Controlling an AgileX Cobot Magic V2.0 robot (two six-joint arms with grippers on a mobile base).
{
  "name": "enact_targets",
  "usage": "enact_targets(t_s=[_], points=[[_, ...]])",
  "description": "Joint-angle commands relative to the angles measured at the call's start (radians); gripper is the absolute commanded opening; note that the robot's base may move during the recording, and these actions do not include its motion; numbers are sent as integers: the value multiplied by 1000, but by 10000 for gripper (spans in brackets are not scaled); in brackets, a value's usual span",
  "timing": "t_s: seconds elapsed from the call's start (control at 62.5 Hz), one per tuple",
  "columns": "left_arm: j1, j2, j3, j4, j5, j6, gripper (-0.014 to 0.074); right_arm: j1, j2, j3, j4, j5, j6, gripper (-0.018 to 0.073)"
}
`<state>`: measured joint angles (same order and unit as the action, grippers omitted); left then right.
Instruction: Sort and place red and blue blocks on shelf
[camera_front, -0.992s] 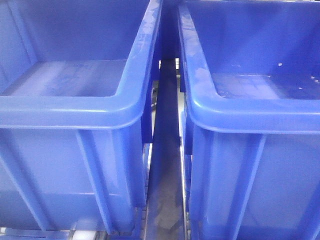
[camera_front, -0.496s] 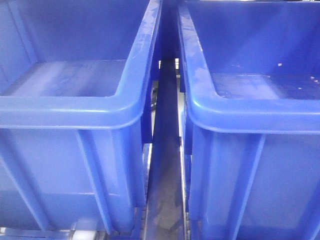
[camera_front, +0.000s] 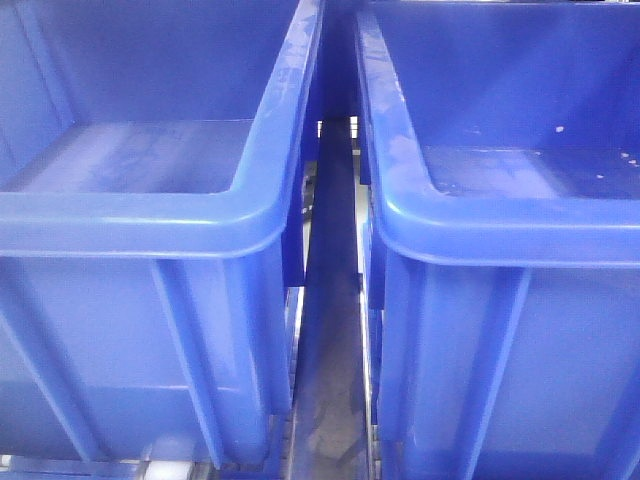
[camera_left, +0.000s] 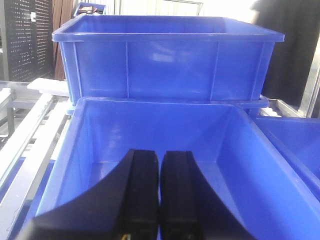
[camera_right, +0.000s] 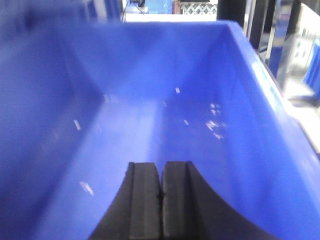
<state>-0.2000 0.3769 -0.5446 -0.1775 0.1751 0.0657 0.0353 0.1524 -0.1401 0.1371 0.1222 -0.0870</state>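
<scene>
Red and blue blocks show in none of our three views, so we cannot say where they lie. Grey metal shelf rails with white roller tracks run along the left of our left wrist view, and a strip of the same rack shows in the narrow gap between the two large blue plastic bins of the front view, the left bin and the right bin, which stand side by side without touching. Our left gripper hangs over the open interior of a blue bin, its black jaws slightly open with nothing between them; a second blue bin sits higher behind it. Our right gripper hangs inside another blue bin whose floor is flecked with pale specks, jaws clenched on nothing.
</scene>
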Motion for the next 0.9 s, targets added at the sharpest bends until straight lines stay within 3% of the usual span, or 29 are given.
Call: enact_targets(t_s=[0.0, 0.336, 0.48, 0.88], points=[[1, 4, -38, -10, -77, -12, 125, -6, -18, -2, -57, -105, -31, 56], [1, 4, -38, -10, -77, -12, 125, -6, -132, 89, -79, -122, -24, 56], [1, 4, -38, -10, -77, -12, 125, -6, -159, 150, -79, -193, 0, 56], [1, 4, -38, -10, -77, -12, 125, -6, -182, 148, -122, -176, 36, 56]])
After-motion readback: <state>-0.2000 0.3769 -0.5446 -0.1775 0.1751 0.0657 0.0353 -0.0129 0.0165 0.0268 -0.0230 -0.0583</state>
